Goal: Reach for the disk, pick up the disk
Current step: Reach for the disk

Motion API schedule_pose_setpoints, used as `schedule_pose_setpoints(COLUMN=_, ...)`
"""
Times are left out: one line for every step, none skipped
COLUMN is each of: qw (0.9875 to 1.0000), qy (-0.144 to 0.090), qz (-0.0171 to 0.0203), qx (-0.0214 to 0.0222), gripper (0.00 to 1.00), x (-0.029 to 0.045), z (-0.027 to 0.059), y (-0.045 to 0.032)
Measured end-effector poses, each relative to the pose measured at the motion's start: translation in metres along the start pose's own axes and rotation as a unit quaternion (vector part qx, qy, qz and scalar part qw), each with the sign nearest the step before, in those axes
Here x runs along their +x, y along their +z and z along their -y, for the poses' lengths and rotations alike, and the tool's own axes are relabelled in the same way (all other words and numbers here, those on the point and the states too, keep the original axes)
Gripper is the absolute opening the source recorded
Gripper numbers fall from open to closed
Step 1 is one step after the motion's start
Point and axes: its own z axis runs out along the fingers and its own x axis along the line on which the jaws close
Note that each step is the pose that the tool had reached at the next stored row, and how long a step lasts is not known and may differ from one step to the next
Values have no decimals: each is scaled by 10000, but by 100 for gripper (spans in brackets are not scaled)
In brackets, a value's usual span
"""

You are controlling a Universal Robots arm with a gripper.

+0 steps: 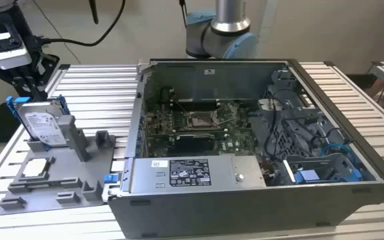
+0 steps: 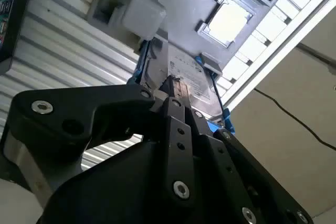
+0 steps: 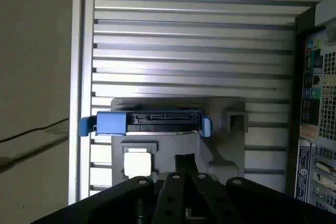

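Disk: we see the disk [image 1: 42, 122] [image 3: 157, 121] [image 2: 191, 80] standing on edge in a grey holder [image 1: 52, 185].
Setting: the holder sits on a slatted table [image 1: 98, 95], to the exterior view's left of an open computer case [image 1: 245, 210].
Gripper: we find the gripper [image 1: 30, 90] [image 3: 185, 157] [image 2: 173, 85] poised just above the disk's top edge.
Fingers: drawn together, clasping nothing.

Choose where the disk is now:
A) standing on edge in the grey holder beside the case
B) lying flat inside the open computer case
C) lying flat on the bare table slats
A: in the exterior view the disk stands on edge in the grey holder, outside the computer case, with the gripper just above it.
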Motion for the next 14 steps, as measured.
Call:
schedule_pose_setpoints(qw=10000, qy=0, qz=0, qx=0, gripper=0, x=0, z=0, y=0)
schedule_pose_setpoints(qw=10000, qy=0, qz=0, qx=0, gripper=0, x=0, z=0, y=0)
schedule_pose_setpoints(qw=10000, qy=0, qz=0, qx=0, gripper=0, x=0, z=0, y=0)
schedule_pose_setpoints(qw=10000, qy=0, qz=0, qx=0, gripper=0, x=0, z=0, y=0)
schedule_pose_setpoints(qw=10000, qy=0, qz=0, qx=0, gripper=0, x=0, z=0, y=0)
schedule_pose_setpoints(qw=10000, qy=0, qz=0, qx=0, gripper=0, x=0, z=0, y=0)
schedule_pose_setpoints(qw=10000, qy=0, qz=0, qx=0, gripper=0, x=0, z=0, y=0)
schedule_pose_setpoints(qw=10000, qy=0, qz=0, qx=0, gripper=0, x=0, z=0, y=0)
schedule_pose_setpoints(qw=10000, qy=0, qz=0, qx=0, gripper=0, x=0, z=0, y=0)
schedule_pose_setpoints(qw=10000, qy=0, qz=0, qx=0, gripper=0, x=0, z=0, y=0)
schedule_pose_setpoints(qw=10000, qy=0, qz=0, qx=0, gripper=0, x=0, z=0, y=0)
schedule_pose_setpoints(qw=10000, qy=1, qz=0, qx=0, gripper=0, x=1, z=-6, y=0)
schedule_pose_setpoints(qw=10000, qy=2, qz=0, qx=0, gripper=0, x=0, z=-28, y=1)
schedule_pose_setpoints(qw=10000, qy=1, qz=0, qx=0, gripper=0, x=-1, z=-67, y=2)
